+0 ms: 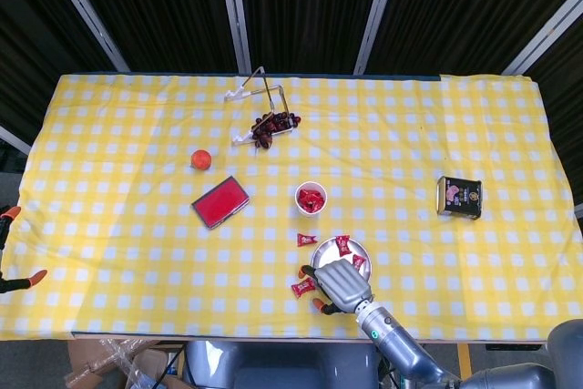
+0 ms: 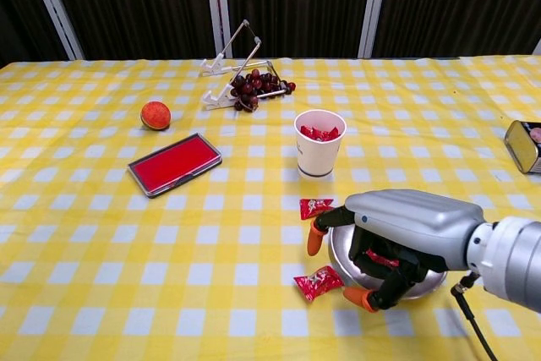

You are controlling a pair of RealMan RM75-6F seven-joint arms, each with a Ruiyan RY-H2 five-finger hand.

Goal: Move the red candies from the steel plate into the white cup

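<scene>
Red candies: two on cloth [image 2: 318, 282], perhaps three on the steel plate [image 1: 330, 248].

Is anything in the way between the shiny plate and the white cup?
Nothing tall. Between the steel plate and the white cup there is only checkered cloth, with one stray red candy lying flat there. The right hand hovers over the plate.

My right robot hand [image 1: 335, 281]: over the plate's [image 1: 362, 248] near edge
Cup [image 1: 311, 199]: holds red candies
Loose candies: one [image 1: 305, 240] beside plate, one [image 1: 301, 288] by my fingers
</scene>
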